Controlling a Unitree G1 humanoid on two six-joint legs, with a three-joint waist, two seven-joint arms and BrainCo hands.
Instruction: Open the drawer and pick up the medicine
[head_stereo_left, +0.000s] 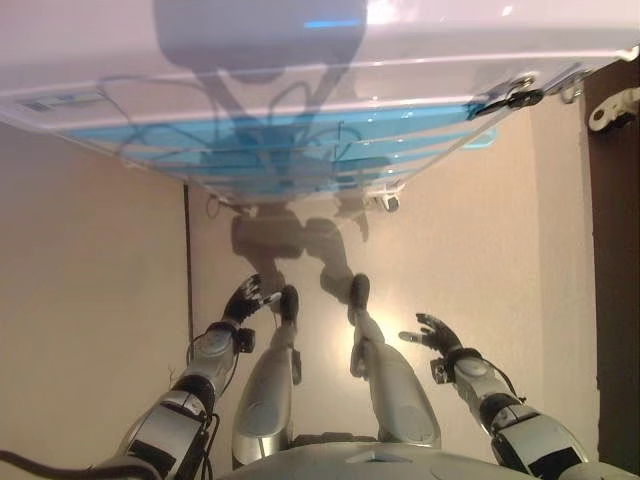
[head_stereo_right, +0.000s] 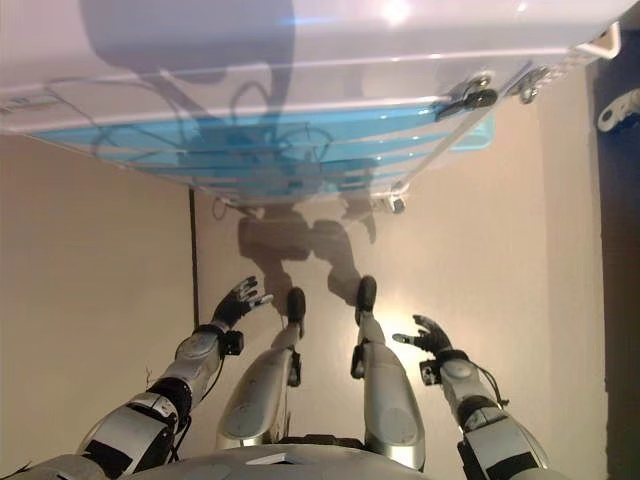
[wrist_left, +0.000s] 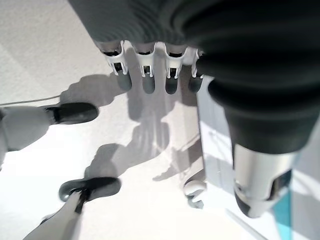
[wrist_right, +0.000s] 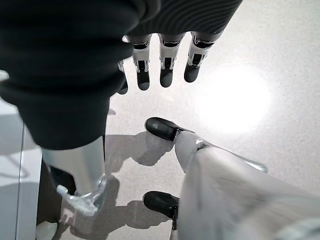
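Observation:
A white cart (head_stereo_left: 300, 60) with stacked translucent blue drawers (head_stereo_left: 300, 140) stands ahead of me, its drawer fronts facing me. All drawers look closed. No medicine shows in any view. My left hand (head_stereo_left: 243, 297) hangs low over the floor, well short of the cart, with fingers (wrist_left: 145, 70) straight and empty. My right hand (head_stereo_left: 432, 333) is also low and apart from the cart, with fingers (wrist_right: 165, 65) straight and nothing in it.
The cart stands on small castors (head_stereo_left: 388, 203); one also shows in the left wrist view (wrist_left: 192, 192). A dark fitting (head_stereo_left: 515, 95) sits on the cart's right end. A dark panel (head_stereo_left: 612, 250) runs along the right edge. The floor is beige.

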